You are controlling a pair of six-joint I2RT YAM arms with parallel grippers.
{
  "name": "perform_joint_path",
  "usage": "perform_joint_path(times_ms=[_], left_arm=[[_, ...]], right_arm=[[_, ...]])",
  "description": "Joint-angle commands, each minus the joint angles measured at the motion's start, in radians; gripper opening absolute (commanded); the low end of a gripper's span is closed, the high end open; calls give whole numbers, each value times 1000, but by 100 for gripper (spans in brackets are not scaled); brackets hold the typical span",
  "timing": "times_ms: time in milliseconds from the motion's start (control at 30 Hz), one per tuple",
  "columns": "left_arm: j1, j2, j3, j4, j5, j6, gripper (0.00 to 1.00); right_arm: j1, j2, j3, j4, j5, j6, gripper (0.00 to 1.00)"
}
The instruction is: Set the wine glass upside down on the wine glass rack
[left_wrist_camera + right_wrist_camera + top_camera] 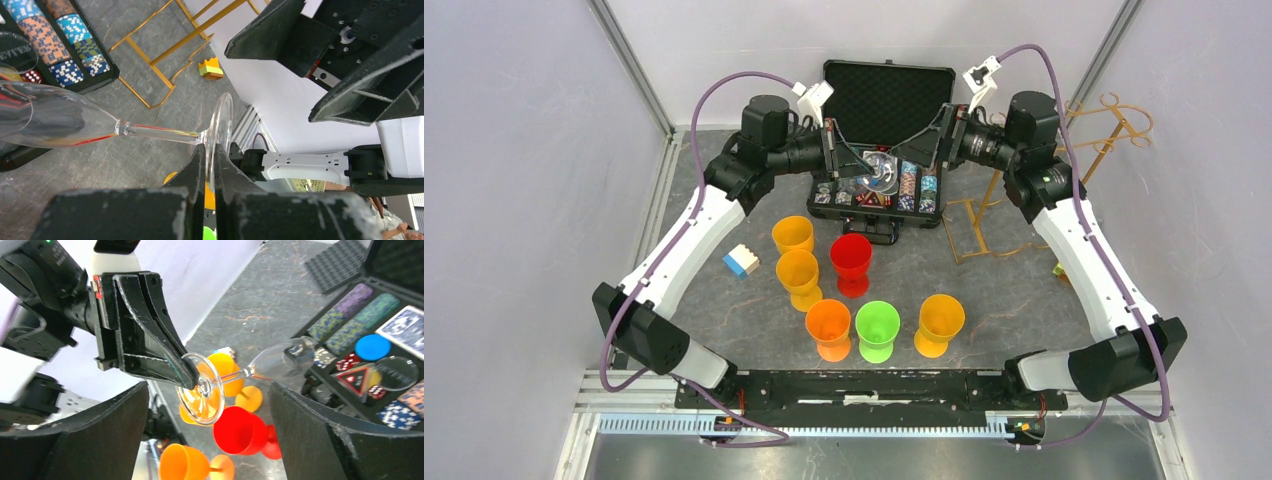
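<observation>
Pinching wine glass (pixel 160 132) foot, L fingers (pixel 194 172) clamped, glass upside down, R fingers (pixel 102 440) spread wide, empty, opposite.

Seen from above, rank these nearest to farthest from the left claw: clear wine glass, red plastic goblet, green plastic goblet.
1. Clear wine glass, foot pinched by the left gripper.
2. Red plastic goblet, mid-table.
3. Green plastic goblet, front row.

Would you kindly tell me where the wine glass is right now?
In the top view, the wine glass is held upside down over the open poker chip case at far centre, its foot pinched in the left jaws.
</observation>
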Motion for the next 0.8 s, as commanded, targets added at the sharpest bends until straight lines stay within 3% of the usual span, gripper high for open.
perform_joint_path(times_ms=[0,167,367,633,767], left_arm=[[-3,-58,-2,132,51,-31,2],[-3,-61,-27,213,80,-95,2],[-4,-50,-52,305,110,-167,2],[-3,-31,-51,336,129,-194,2],[-4,-20,-53,336,134,-197,2]], right_arm=[[-23,-24,-39,129,-80,181,84],[-23,-12,-76,151,-112,214,75],[-23,-17,-142,318,-172,317,62],[-23,-20,-200,442,-208,400,30],[-22,-17,-200,451,-214,407,27]])
